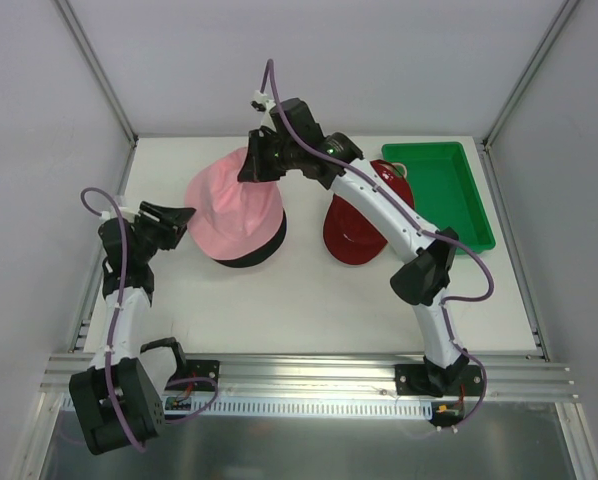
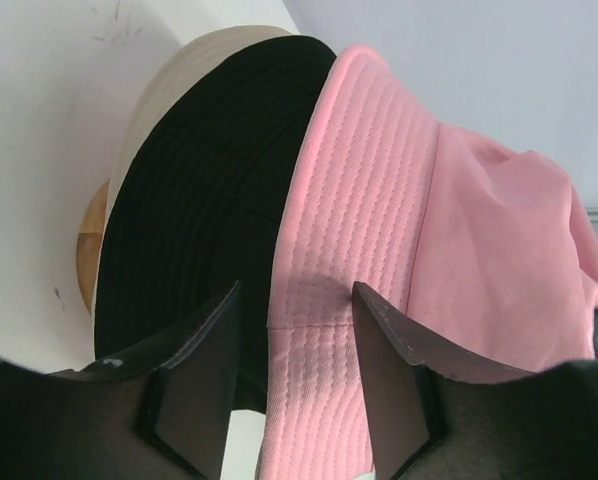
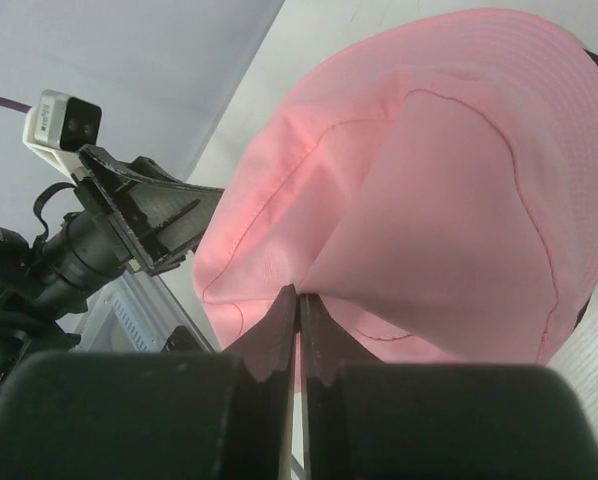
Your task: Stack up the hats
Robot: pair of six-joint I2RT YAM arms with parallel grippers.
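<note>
Stacking stands at the pink hat [image 1: 234,210], draped over the black hat [image 2: 199,180] nearer the worktop's [image 1: 309,300] left edge: right fingers [image 3: 274,335] clenched on its crown, left fingers [image 2: 204,360] spread alongside; next, likely release it squarely.

Between the parted fingers of the left gripper [image 2: 297,300] we see the stitched brim of the pink hat [image 2: 379,220], which overlaps the black hat [image 2: 199,200]. Beneath the black hat we note the cream hat [image 2: 144,110] and an edge of a brown hat [image 2: 91,250].
</note>
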